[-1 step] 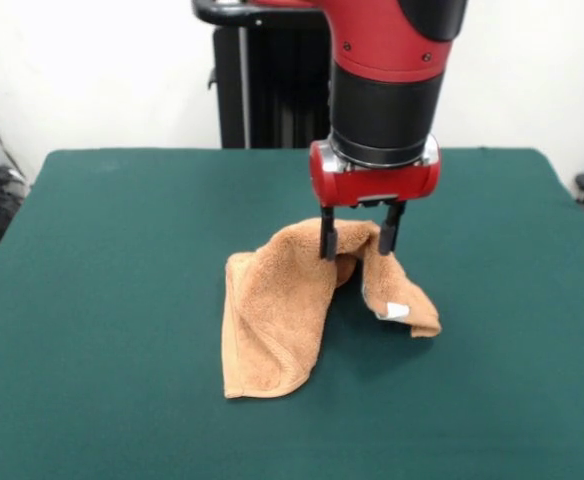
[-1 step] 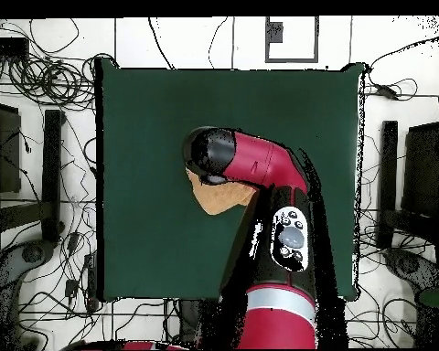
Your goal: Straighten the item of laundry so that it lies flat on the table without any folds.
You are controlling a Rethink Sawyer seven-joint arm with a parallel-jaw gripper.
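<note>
The item of laundry (image 1: 272, 320), an orange-tan terry towel, stands in a tent shape near the middle of the green table (image 1: 102, 300). Its top fold is raised off the cloth between the two black fingers of my gripper (image 1: 358, 238), which is shut on that bunched fold. One part drapes down to the left and lies folded on the table. The other hangs to the right and shows a white tag (image 1: 397, 310). In the overhead view the arm (image 2: 260, 164) covers the gripper, and only a patch of the towel (image 2: 225, 196) shows beside it.
Green table (image 2: 150, 137) surface surrounds the towel on all sides. A black stand (image 1: 262, 90) rises behind the table's far edge. Cables and dark equipment (image 2: 49, 164) lie on the floor around the table.
</note>
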